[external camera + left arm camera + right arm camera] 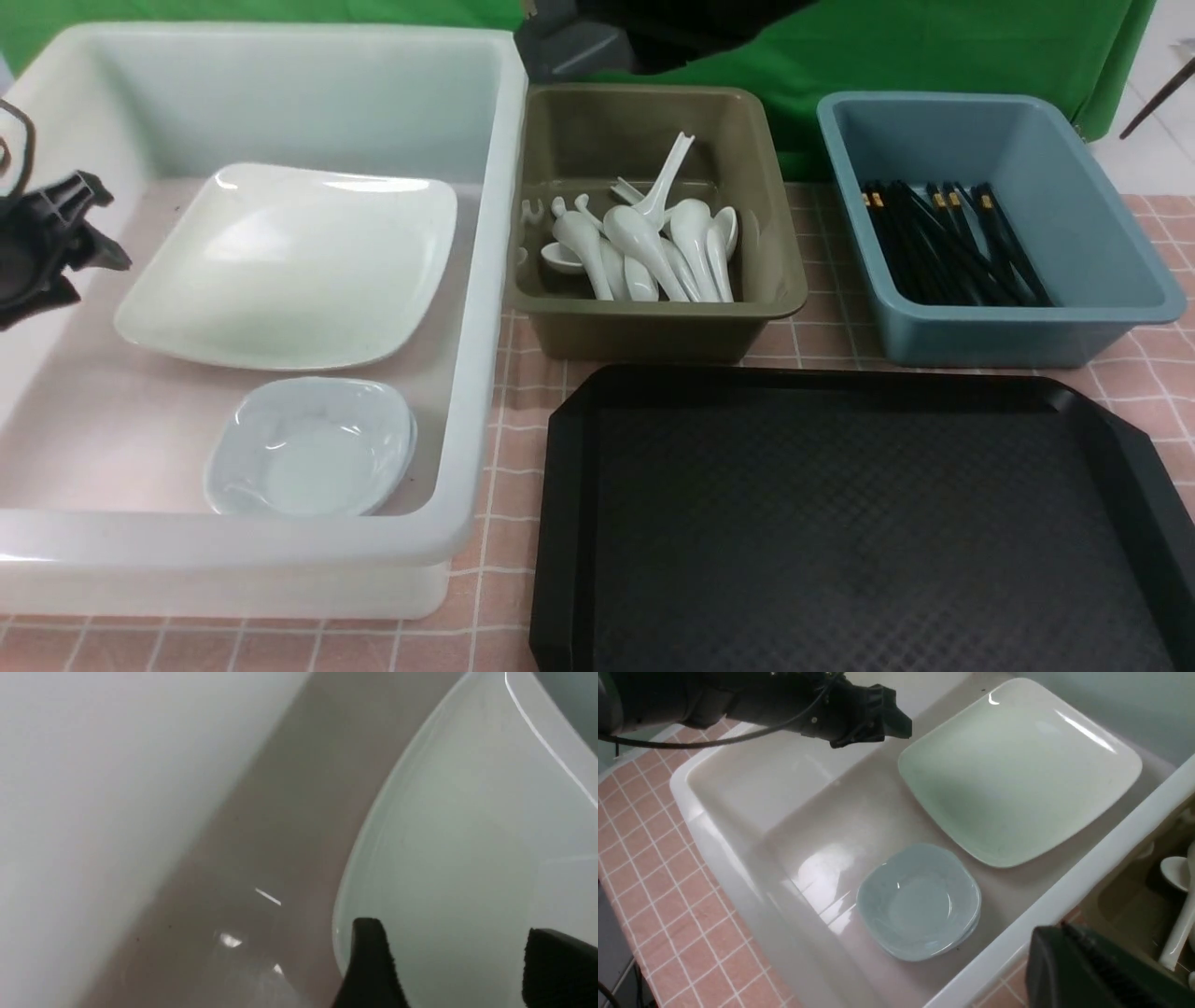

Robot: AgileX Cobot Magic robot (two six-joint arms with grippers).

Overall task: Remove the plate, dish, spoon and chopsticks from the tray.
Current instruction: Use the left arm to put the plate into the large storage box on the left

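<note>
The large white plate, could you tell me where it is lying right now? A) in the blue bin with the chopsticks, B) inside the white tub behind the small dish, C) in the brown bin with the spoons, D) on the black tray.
B: the front view shows the large white plate lying on the floor of the white tub, with the small dish nearer the camera, and the black tray bare.

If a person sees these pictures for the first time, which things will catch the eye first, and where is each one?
The large white plate lies inside the big white tub on the left, with small dishes nearer the camera in the same tub. The black tray in front on the right carries nothing. Behind it, an olive bin holds white spoons and a blue bin holds black chopsticks.
</note>
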